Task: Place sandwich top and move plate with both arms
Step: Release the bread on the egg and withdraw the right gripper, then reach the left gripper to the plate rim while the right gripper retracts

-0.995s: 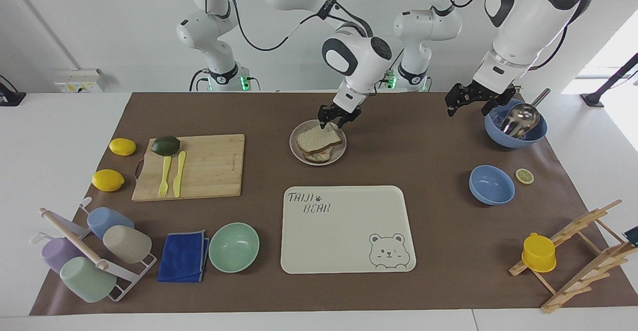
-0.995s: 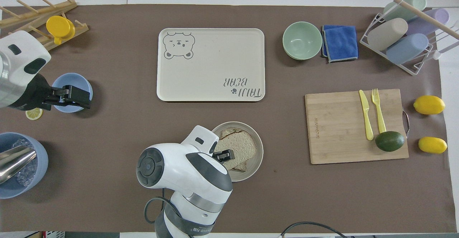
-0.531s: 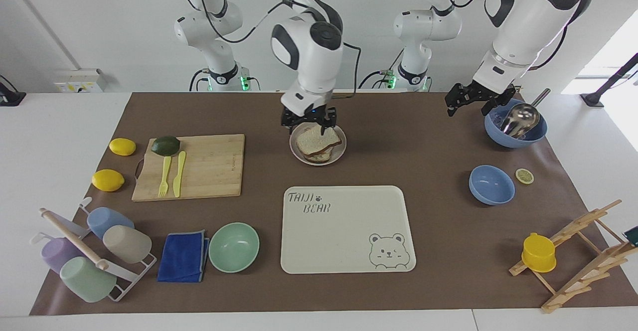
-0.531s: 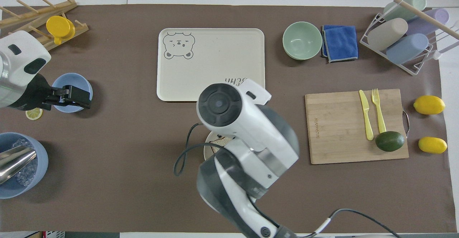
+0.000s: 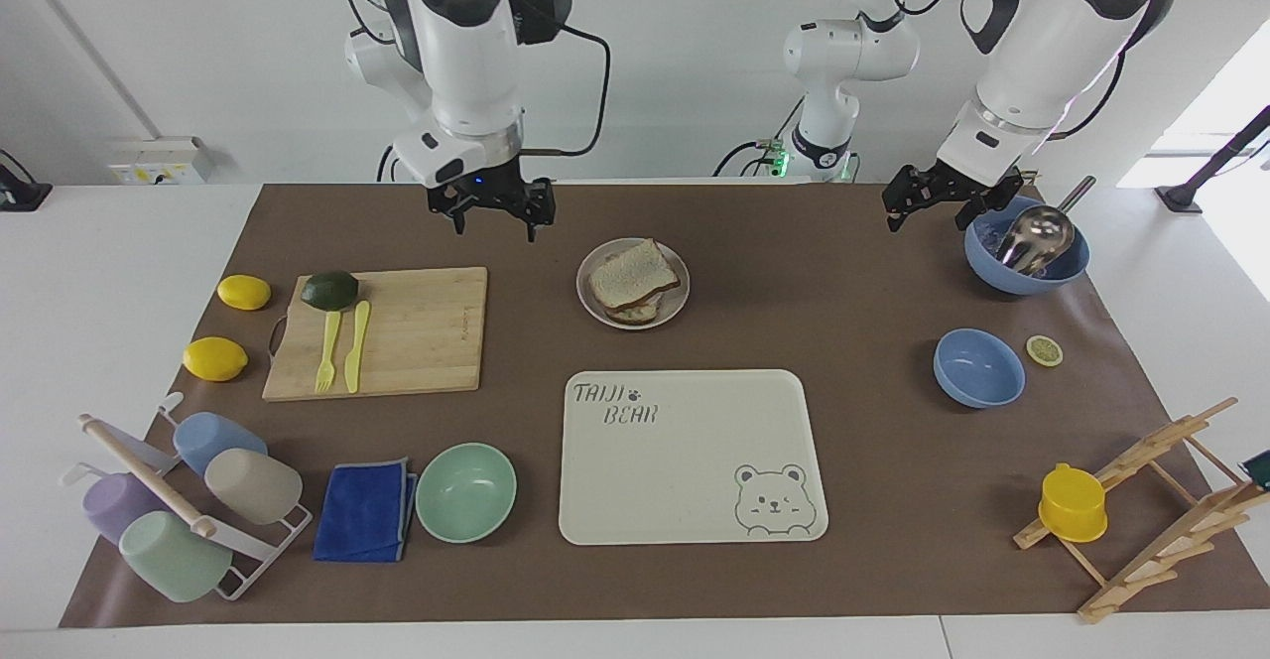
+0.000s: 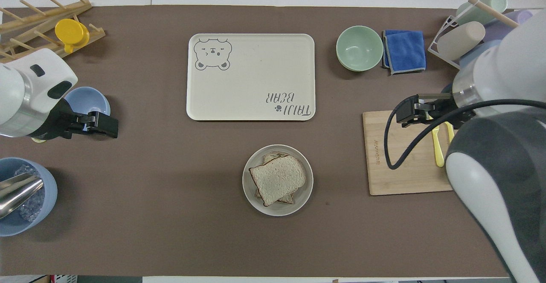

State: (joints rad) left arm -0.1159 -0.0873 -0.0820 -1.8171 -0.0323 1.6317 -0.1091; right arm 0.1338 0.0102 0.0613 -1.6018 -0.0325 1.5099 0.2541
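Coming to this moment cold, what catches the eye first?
The sandwich top lies on a stacked sandwich in the plate, nearer the robots than the bear tray. The right gripper hangs empty near the cutting board; the left gripper waits beside the blue bowl holding a ladle.

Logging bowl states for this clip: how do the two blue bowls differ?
The larger blue bowl holds a metal scoop and what looks like ice; the smaller blue bowl is empty. The larger sits nearer the robots, the smaller beside a lemon slice. Both are upright, at the left arm's end.
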